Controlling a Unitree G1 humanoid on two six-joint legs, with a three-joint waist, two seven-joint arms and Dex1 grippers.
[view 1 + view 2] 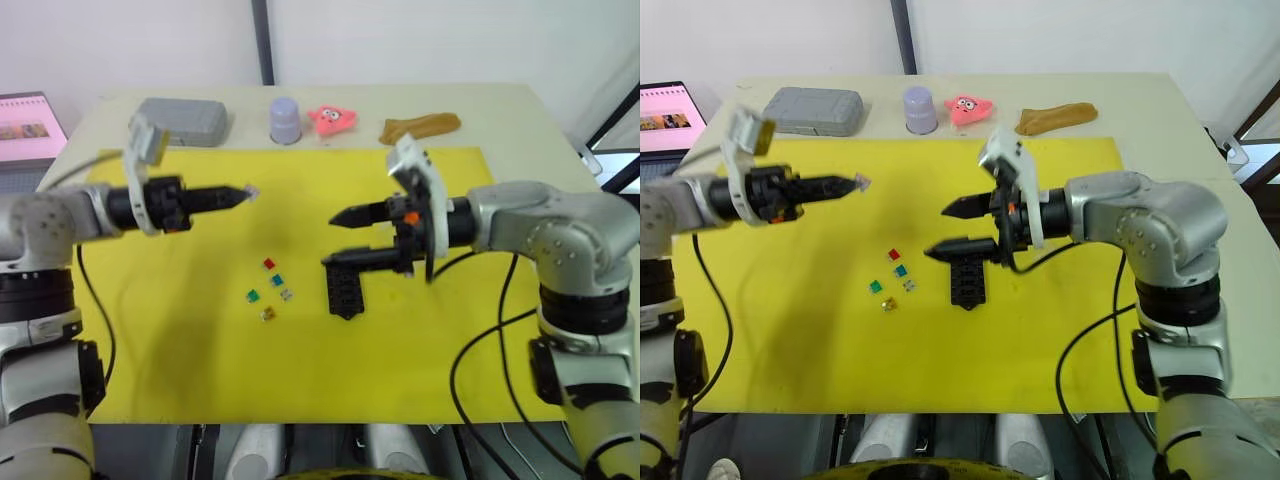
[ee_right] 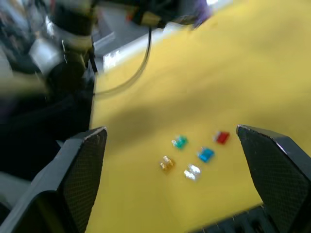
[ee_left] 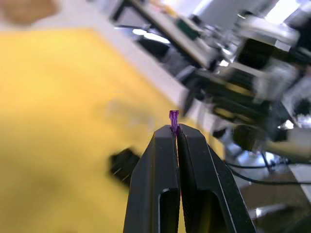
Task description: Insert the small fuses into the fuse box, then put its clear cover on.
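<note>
Left wrist view: purple fuse (image 3: 173,117) tip barely past left tool (image 3: 175,130).

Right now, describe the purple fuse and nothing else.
The purple fuse is a tiny, see-through violet plastic piece, narrow and slightly wider at its top end. It is pinched at the very tips of the left gripper, whose jaws are closed on its lower part, so only the top pokes out. It is held in the air above the yellow mat, away from the other fuses lying there.
</note>
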